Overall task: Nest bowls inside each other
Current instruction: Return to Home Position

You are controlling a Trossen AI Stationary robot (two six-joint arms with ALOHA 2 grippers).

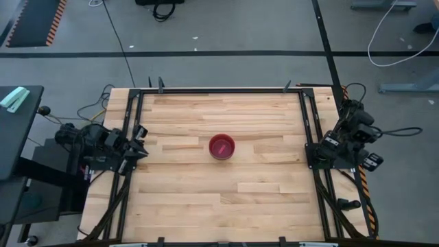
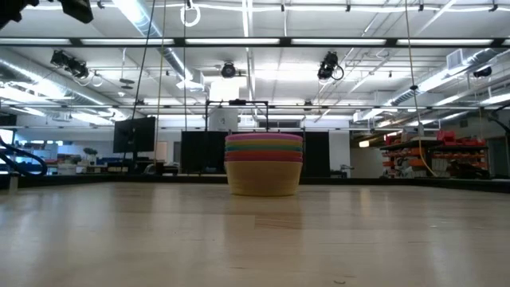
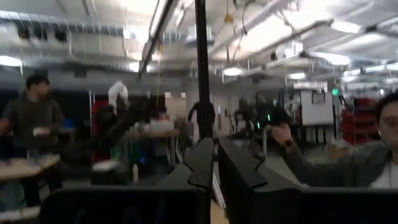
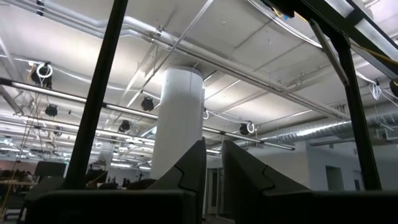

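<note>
The bowls stand nested in one stack [image 1: 221, 146] at the table's middle. From above only the top bowl shows, magenta-red. In the low view the stack [image 2: 264, 165] shows banded rims of purple, green, orange and magenta over a yellow lowest bowl, whose base rests on the wood. My left gripper [image 1: 140, 149] is drawn back at the table's left edge, shut and holding nothing; its wrist view [image 3: 214, 168] looks out into the room. My right gripper [image 1: 311, 151] is drawn back at the right edge, part open and holding nothing [image 4: 213, 165].
The wooden table [image 1: 206, 206] is bordered by a black metal frame [image 1: 219, 90]. Cables run along both side edges beside the arm bases. People show in the room beyond in the left wrist view [image 3: 31, 124]. Bare wood lies all around the stack.
</note>
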